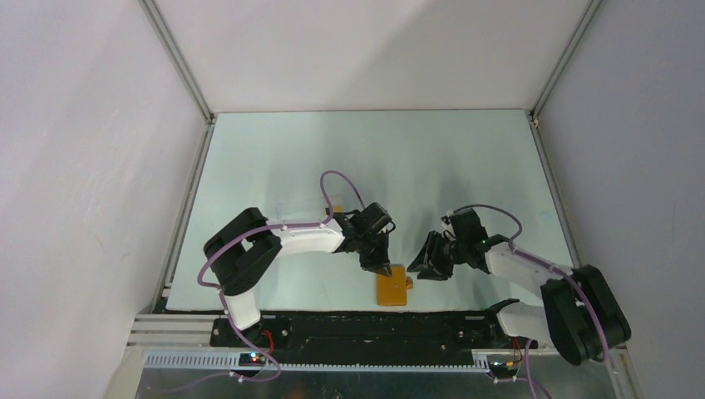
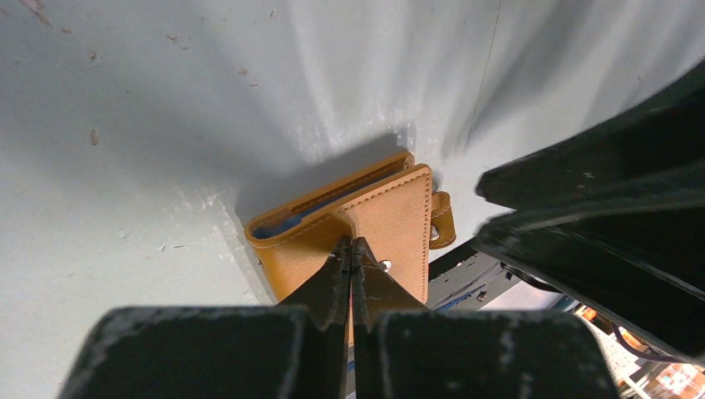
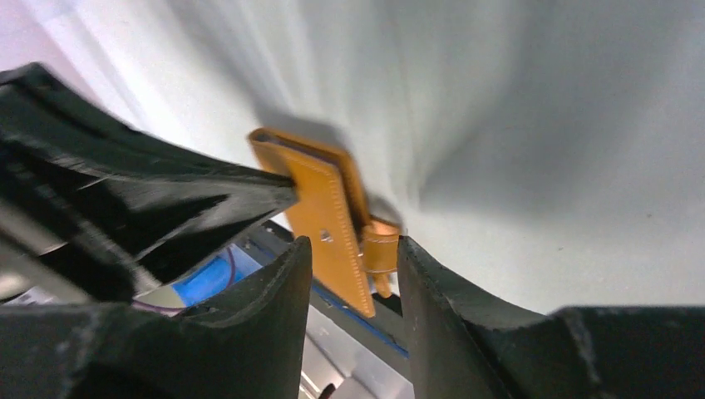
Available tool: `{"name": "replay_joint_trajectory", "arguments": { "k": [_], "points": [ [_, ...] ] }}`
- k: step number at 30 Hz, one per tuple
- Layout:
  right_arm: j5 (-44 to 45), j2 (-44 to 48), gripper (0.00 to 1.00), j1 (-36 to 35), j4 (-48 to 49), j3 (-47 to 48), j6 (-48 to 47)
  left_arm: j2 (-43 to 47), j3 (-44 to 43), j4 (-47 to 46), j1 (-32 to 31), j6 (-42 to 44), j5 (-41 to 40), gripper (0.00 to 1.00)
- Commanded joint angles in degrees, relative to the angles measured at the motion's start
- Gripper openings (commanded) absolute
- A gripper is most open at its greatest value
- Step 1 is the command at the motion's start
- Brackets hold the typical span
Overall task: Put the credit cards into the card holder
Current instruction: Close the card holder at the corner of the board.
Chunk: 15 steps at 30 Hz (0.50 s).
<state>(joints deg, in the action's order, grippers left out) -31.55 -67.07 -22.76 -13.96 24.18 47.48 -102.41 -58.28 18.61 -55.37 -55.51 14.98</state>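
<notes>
The card holder point(image 1: 393, 288) lies folded at the near edge of the desk point(image 1: 349, 150), gaping slightly. The left claw point(image 1: 383, 268), tips together, presses on its cover. The right claw point(image 1: 422, 268), just right of the holder, stands apart astride the tab clasp point(image 3: 380, 248). Opening seems in hand; next, pinch the tab and lift the flap. I can't see any credit cards.

I read the card holder point(image 2: 366, 220), at the table's near edge, as matt tan leather or a look-alike. It is finely grained with a stitched border, has a small shiny metal stud point(image 2: 385, 266) on its cover and a smoother blue lining point(image 2: 287, 226) inside. The table point(image 2: 125, 125) top looks like a pale matt sheet, lightly speckled and scuffed, while the left gripper point(image 2: 352, 245) and right gripper point(image 3: 353, 249) look like matt black plastic, rough and greyed at the edges.
</notes>
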Motion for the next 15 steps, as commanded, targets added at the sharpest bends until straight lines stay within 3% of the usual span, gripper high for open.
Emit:
{"name": "replay_joint_trajectory", "arguments": {
  "k": [1, 10, 15],
  "points": [
    [-3.3, -6.8, 0.45, -0.4, 1.5, 0.6, -7.7, -3.1, 1.1, 4.9, -0.4, 1.4, -4.0, 0.0],
    [-6.0, -14.5, 0.44, -1.0, 5.8, 5.1, -11.4, -3.4, 1.1, 4.9, -0.5, 1.5, -3.8, 0.0],
    [-6.7, -19.3, 0.34, -3.1, 5.8, 5.4, -13.2, -3.5, 1.0, 4.9, -0.5, 1.6, -3.8, 0.0]
  ]
}}
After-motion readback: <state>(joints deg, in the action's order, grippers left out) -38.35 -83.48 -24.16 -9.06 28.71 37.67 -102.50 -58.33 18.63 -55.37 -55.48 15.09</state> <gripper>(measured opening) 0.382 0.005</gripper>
